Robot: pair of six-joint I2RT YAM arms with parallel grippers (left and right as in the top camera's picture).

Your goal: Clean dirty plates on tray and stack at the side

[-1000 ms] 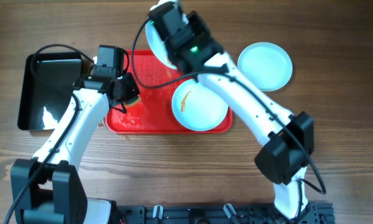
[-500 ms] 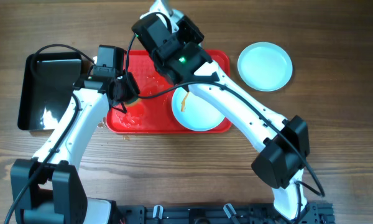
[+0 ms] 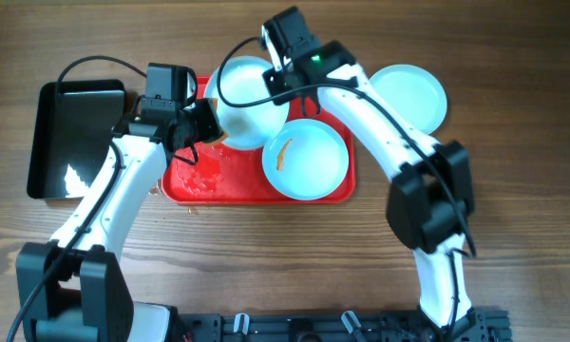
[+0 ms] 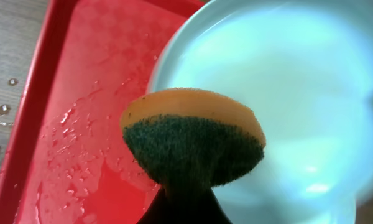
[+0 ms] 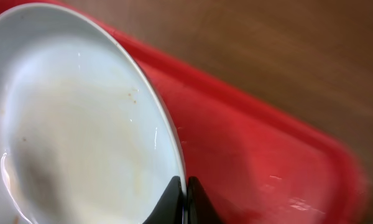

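My right gripper (image 5: 185, 191), clamped on the rim of a plate (image 3: 247, 95), has swung it from beyond the tray (image 3: 195, 185) to over its back-left corner. My left gripper (image 3: 198, 125), closed on the sponge (image 4: 193, 140), holds it close to that plate.

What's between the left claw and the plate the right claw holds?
An orange-and-green sponge, pinched in the left claw, beside the plate. The left wrist view shows it.
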